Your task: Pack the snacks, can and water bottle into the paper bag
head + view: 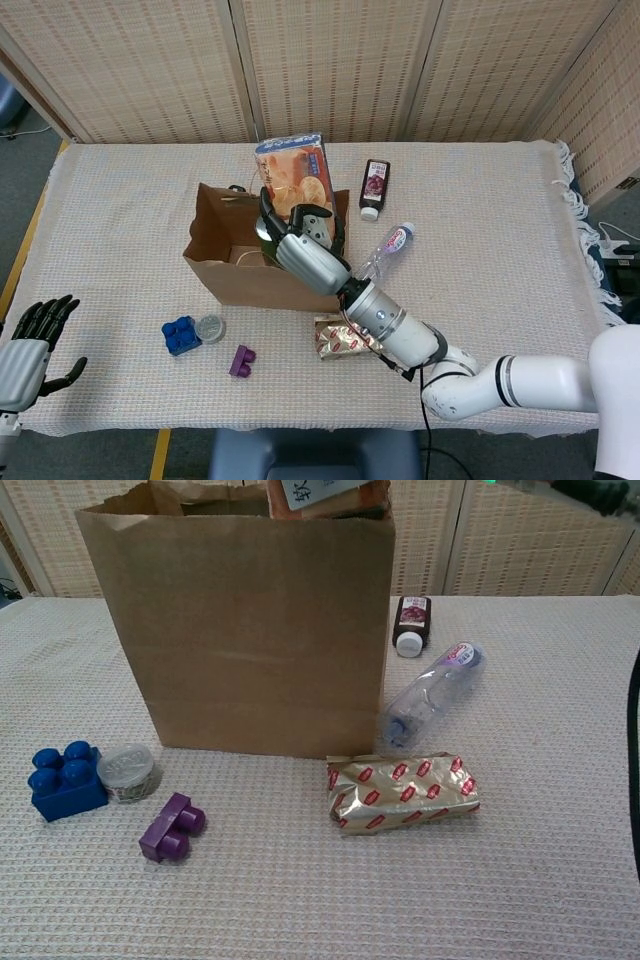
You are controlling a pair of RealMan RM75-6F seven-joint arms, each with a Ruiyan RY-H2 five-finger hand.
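Nearest the robot, the left hand (pixel 28 352) hangs off the desk's (pixel 520 260) front left corner, fingers spread, holding nothing. On the cloth sit a purple block (pixel 172 827), a blue block (pixel 63 779) and a small clear tub (pixel 126 770) just beside it. Right of those, the gold snack pack (pixel 402 789) lies flat in front of the bag's corner. Behind it the water bottle (pixel 432 697) lies on its side, next to the bag. The paper bag (pixel 240 630) stands upright, mouth open. Over that mouth the right hand (pixel 302 252) grips a tall snack box (pixel 296 180), holding it upright with its lower end at the bag's rim. Farther back, a small dark bottle (pixel 411 623) lies alone.
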